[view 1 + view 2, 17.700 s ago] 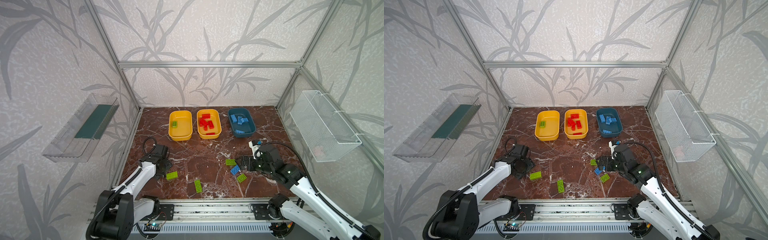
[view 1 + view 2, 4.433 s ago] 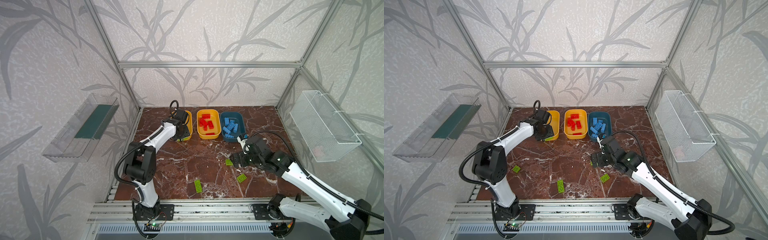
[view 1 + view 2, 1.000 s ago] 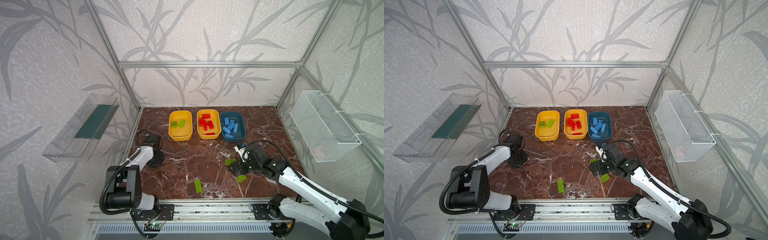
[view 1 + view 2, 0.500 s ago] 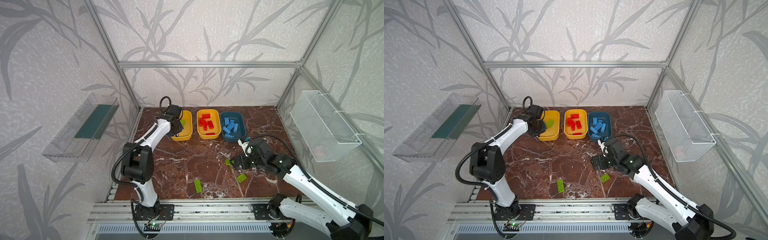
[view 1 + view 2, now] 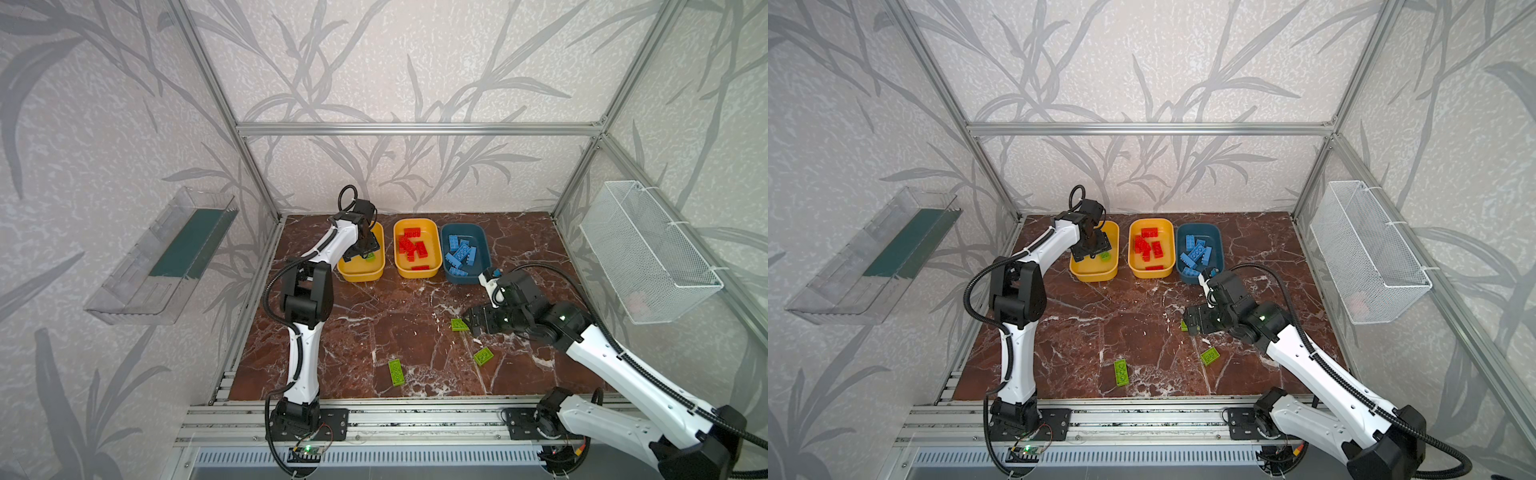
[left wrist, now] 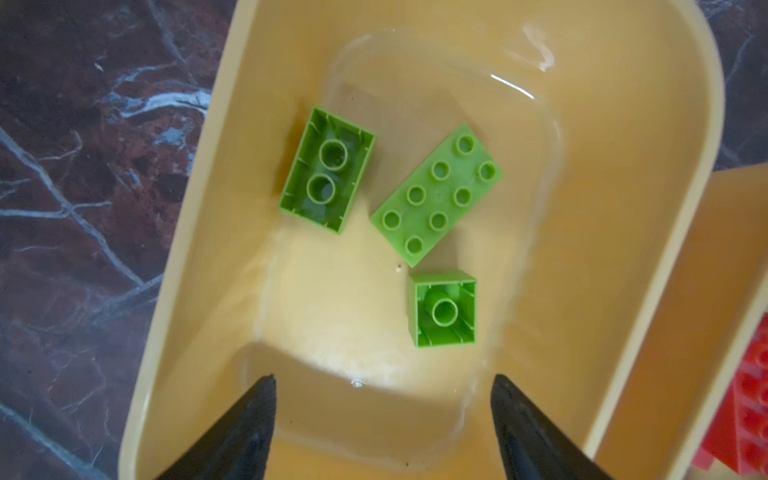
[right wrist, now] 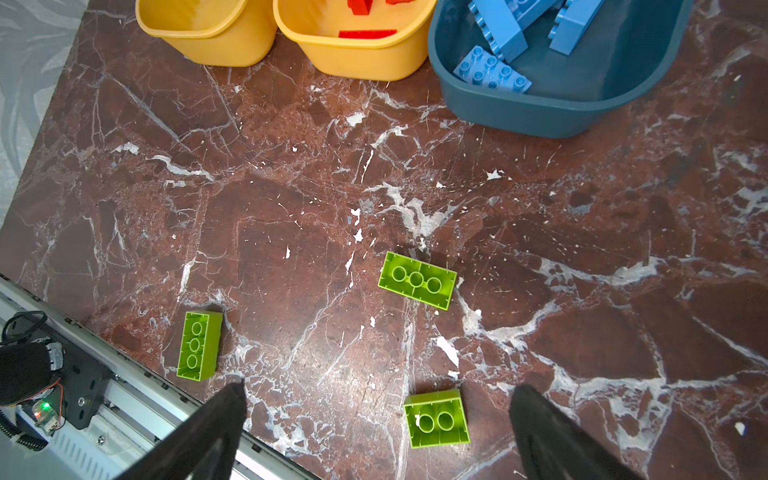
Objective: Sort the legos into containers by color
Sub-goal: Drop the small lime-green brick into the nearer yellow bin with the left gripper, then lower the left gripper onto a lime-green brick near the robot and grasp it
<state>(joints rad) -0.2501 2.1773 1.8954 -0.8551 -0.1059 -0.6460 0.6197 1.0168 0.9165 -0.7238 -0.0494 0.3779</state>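
Lining the back of the red-brown marble table (image 5: 374, 332), three tubs (image 5: 415, 272) stand side by side between leaf-papered walls (image 5: 415, 62). The left pincer (image 6: 383, 386) hangs open and empty over the left yellow tub (image 6: 623, 208), which now holds three green legos (image 6: 436, 195), one more than a second ago. Further right, three loose green bricks (image 7: 417, 281) lie on the table near the open, empty right pincer (image 7: 378, 390).

you see lime-green legos (image 7: 417, 281) on red-brown, white-veined marble (image 7: 291, 208); beside the teal tub (image 5: 457, 278), red legos (image 5: 411, 245) in a yellow tub (image 5: 417, 272).
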